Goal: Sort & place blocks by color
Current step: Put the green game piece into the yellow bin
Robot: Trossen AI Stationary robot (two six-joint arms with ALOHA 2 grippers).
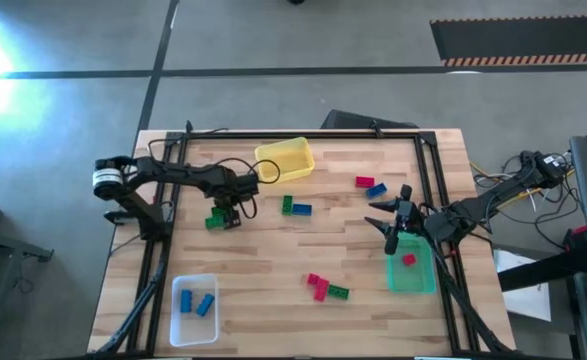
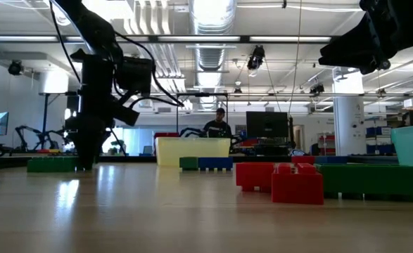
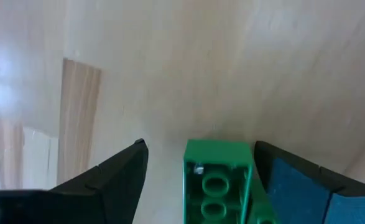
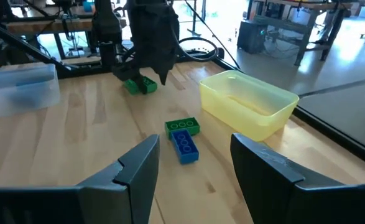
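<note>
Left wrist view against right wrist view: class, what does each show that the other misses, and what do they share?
Only the left wrist view shows close up the left hand open, straddling a green block. Only the right wrist view shows the open right hand, the yellow bin, the clear bin and a green and blue block pair. Both share the wooden table.

left end effector lowered to the table, fingers spread; right end effector raised, fingers spread
</note>
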